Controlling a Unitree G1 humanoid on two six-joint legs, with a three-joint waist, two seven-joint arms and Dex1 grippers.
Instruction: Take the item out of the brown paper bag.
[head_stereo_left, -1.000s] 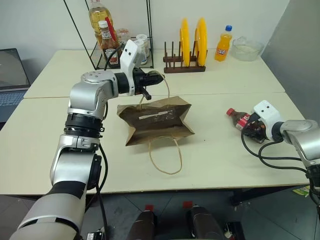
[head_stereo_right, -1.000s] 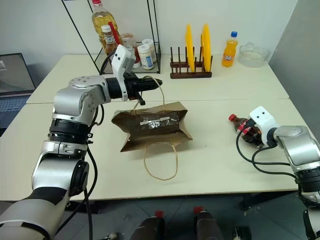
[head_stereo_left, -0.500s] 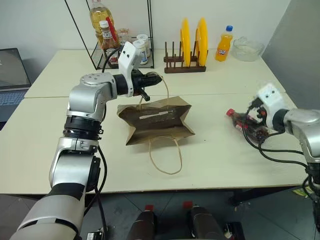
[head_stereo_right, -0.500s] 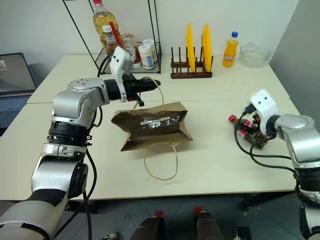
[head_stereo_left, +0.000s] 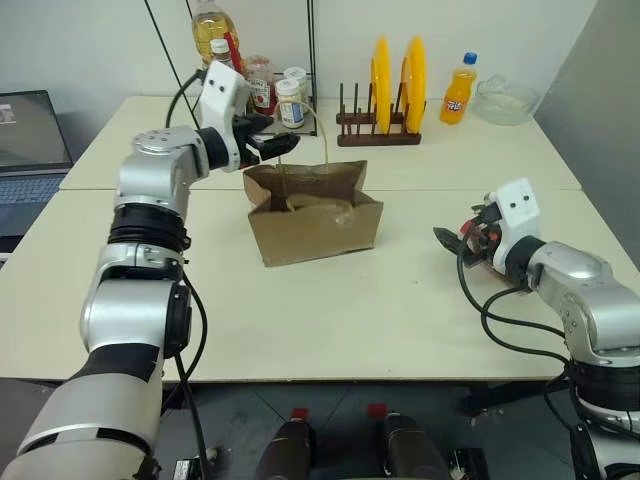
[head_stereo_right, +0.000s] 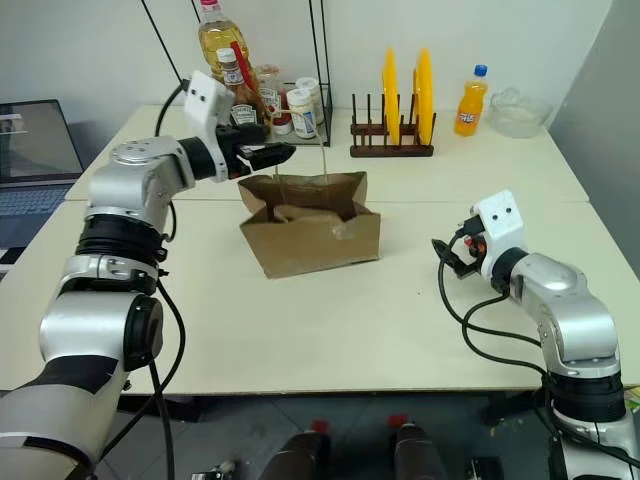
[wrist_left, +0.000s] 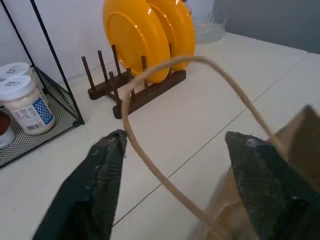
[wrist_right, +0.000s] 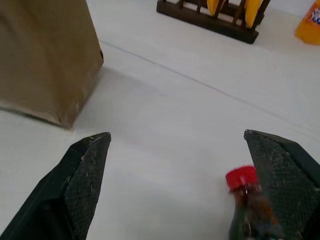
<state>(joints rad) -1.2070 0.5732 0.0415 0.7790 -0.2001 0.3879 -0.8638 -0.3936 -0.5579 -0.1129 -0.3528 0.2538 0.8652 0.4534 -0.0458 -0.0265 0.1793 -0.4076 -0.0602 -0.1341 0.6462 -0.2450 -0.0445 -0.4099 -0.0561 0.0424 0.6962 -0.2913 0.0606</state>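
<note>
Taking the brown paper bag (head_stereo_left: 312, 212) as the marker on the bench (head_stereo_left: 400, 290): it stands upright with its mouth open. Off to its far left a laptop (head_stereo_left: 30, 135) sits at the bench edge. Just above the bag's left rear corner hovers the left gripper (head_stereo_left: 282, 145), jaws spread wide and gripping nothing. The left wrist view adds what the head views barely give: a twine handle (wrist_left: 165, 120) arches up between the parted fingers (wrist_left: 107, 170), though whether it brushes one I cannot tell. That view also brings close a white-lidded jar (wrist_left: 22, 102) in the wire rack (head_stereo_left: 240, 80) behind the bag; its blue label is too small to read. The ketchup bottle in the rack is labelled Heinz.

Behind the bag to the right, yellow plates (head_stereo_left: 395, 75) stand in a wooden rack, then an orange soda bottle (head_stereo_left: 458, 90) and a glass bowl (head_stereo_left: 500, 98).

Well right of the bag is the right gripper (head_stereo_right: 450, 255), jaws fully apart and empty. Its wrist view shows the item (wrist_right: 247, 200), red cap up, lying on the bench outside the bag, close by one finger; its label cannot be read.
</note>
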